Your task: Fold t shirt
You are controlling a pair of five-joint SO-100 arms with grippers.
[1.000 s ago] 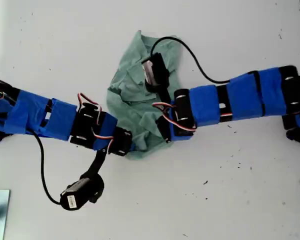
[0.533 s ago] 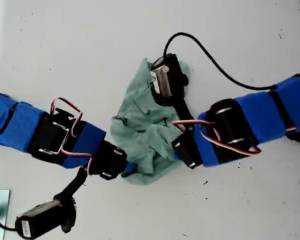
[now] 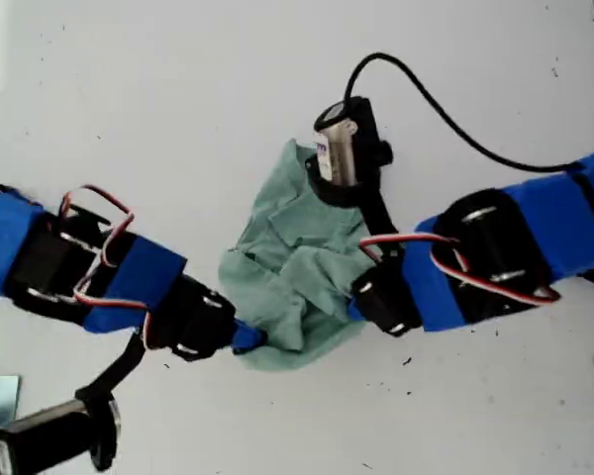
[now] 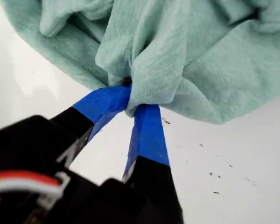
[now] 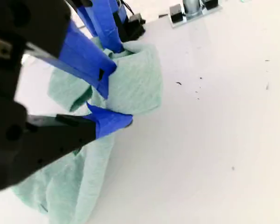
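light: bright, even | shadows: soft | table [image 3: 178, 89]: near overexposed | close wrist-view foreground: perhaps slightly blurred

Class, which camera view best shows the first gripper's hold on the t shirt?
The first wrist view: my first gripper has its blue-taped tips pinched on a bunched fold of the t shirt. The exterior view shows the whole crumpled shirt, the pinch itself small. The second wrist view shows those tips only distantly.

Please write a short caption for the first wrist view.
My first gripper pinches a fold of the green t shirt above the white table.
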